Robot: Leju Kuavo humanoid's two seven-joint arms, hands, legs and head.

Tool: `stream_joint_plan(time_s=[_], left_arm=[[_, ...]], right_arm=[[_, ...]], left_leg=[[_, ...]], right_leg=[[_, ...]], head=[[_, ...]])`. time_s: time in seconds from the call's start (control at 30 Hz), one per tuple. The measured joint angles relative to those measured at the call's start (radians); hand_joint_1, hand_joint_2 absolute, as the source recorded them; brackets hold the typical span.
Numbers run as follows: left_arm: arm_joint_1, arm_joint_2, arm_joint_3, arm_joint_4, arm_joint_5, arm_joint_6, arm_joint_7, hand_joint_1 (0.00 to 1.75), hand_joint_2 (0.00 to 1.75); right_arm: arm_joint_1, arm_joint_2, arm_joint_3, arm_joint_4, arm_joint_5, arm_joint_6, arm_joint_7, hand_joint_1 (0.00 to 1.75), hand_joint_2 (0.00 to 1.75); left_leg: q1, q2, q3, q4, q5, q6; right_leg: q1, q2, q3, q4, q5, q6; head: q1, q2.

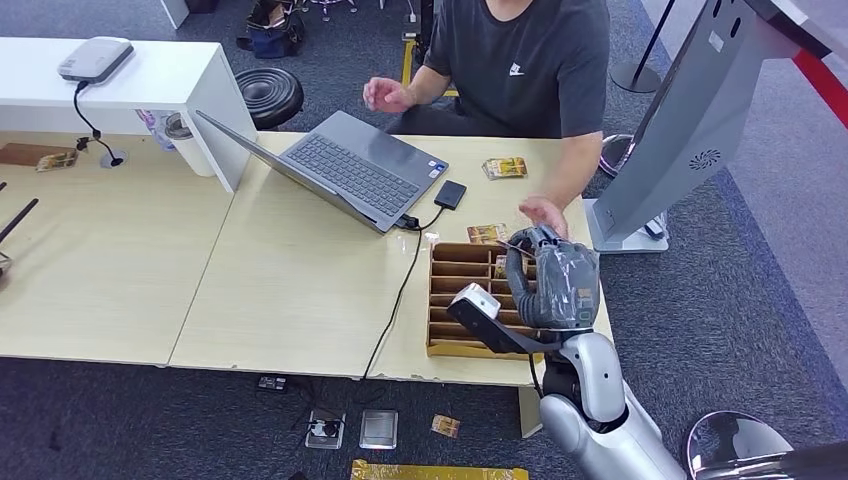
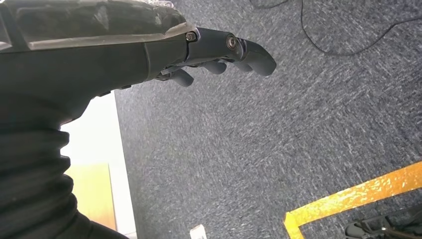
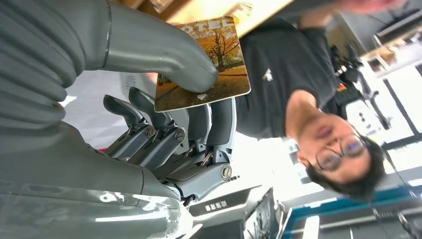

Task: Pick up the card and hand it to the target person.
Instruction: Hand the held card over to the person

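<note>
You're looking at the card [image 3: 204, 64]: autumn-tree photo, "OTEL" lettering at one edge, pinched flat between thumb and fingers of the right hand [image 3: 164, 114]. The person [image 1: 520, 60] sits across the table, one hand near.

An open grey laptop [image 1: 360, 172] sat on the light wooden table [image 1: 290, 290], screen tilted toward ten o'clock. A small black drive [image 1: 450, 194] lay just beside it at three o'clock, its cable [image 1: 395, 300] running off the table edge toward six. A black round stool [image 1: 268, 95] stood at eleven o'clock, beyond the white counter [image 1: 170, 75], which carried a grey device [image 1: 95, 58].
</note>
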Motion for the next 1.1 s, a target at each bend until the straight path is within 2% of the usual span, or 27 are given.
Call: stream_joint_plan(time_s=[0.17, 0.3, 0.67, 0.7, 0.73, 0.8, 0.83, 0.87, 1.1], left_arm=[[0.0, 0.0, 0.0, 0.0, -0.002, 0.003, -0.005, 0.0, 1.75], [-0.001, 0.0, 0.0, 0.0, -0.013, 0.002, -0.015, 0.0, 1.75], [-0.005, 0.0, -0.018, 0.0, -0.023, 0.005, -0.029, 0.0, 1.75], [-0.005, 0.0, -0.019, 0.0, -0.023, 0.005, -0.029, 0.0, 1.75], [-0.005, 0.0, -0.02, 0.0, -0.023, 0.005, -0.027, 0.0, 1.75], [-0.005, 0.0, -0.022, 0.0, -0.023, 0.004, -0.022, 0.0, 1.75], [-0.005, -0.001, -0.023, 0.0, -0.023, 0.004, -0.019, 0.0, 1.75], [-0.005, -0.001, -0.024, 0.0, -0.023, 0.004, -0.016, 0.0, 1.75], [-0.005, -0.002, -0.03, 0.0, -0.018, 0.004, -0.012, 0.0, 1.75]], right_arm=[[-0.026, -0.002, 0.001, -0.032, -0.035, 0.001, -0.019, 1.75, 1.75], [-0.076, 0.0, 0.005, 0.001, -0.099, 0.002, -0.071, 1.75, 1.75], [-0.251, 0.065, 0.034, 0.384, -0.179, -0.042, -0.208, 1.75, 1.75], [-0.263, 0.073, 0.036, 0.42, -0.178, -0.046, -0.212, 1.66, 1.75], [-0.273, 0.08, 0.039, 0.452, -0.176, -0.051, -0.215, 1.44, 1.75], [-0.291, 0.092, 0.044, 0.511, -0.167, -0.063, -0.217, 0.58, 1.75], [-0.297, 0.098, 0.047, 0.535, -0.162, -0.072, -0.216, 0.24, 1.75], [-0.303, 0.102, 0.05, 0.558, -0.157, -0.082, -0.215, 0.02, 1.75], [-0.319, 0.118, 0.06, 0.652, -0.13, -0.137, -0.2, 0.0, 1.75]], left_leg=[[0.0, 0.0, 0.0, 0.0, 0.0, 0.0], [0.0, 0.0, 0.0, 0.0, 0.0, 0.0], [0.0, -0.001, -0.001, 0.0, 0.0, 0.0], [0.0, -0.001, -0.001, 0.0, 0.0, 0.0], [0.0, -0.001, -0.001, 0.0, 0.0, 0.0], [0.0, -0.001, -0.001, 0.0, 0.0, 0.0], [0.0, 0.0, -0.001, 0.0, 0.0, 0.0], [0.0, 0.0, -0.001, 0.0, 0.0, 0.0], [0.0, 0.0, 0.0, 0.0, 0.0, 0.0]], right_leg=[[0.0, 0.0, 0.0, 0.0, 0.0, 0.0], [0.0, 0.0, 0.0, 0.0, 0.0, 0.0], [0.0, 0.0, 0.0, 0.001, 0.0, 0.0], [0.0, 0.0, 0.0, 0.001, 0.0, 0.0], [0.0, 0.0, 0.0, 0.001, 0.0, 0.0], [0.0, 0.0, 0.0, 0.001, 0.0, 0.0], [0.0, 0.0, 0.0, 0.001, 0.0, 0.0], [0.0, 0.0, 0.0, 0.001, 0.0, 0.0], [0.0, 0.0, 0.0, 0.001, 0.0, 0.0]], head=[[0.001, 0.0], [0.0, 0.0], [0.0, 0.0], [0.0, 0.0], [0.0, 0.0], [0.0, 0.0], [0.0, 0.0], [0.0, 0.0], [0.001, 0.0]])
